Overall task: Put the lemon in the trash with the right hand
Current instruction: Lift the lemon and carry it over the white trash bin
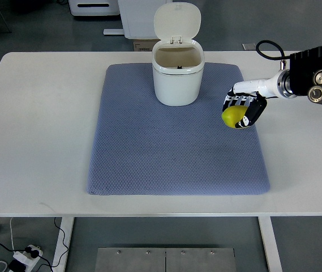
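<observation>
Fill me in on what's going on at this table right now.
The robot's right hand is closed around a yellow lemon, holding it over the right edge of the blue mat. A small white trash bin stands at the back of the mat with its lid flipped open, to the left of the hand. The lemon is not in the bin yet. The left arm is out of view.
</observation>
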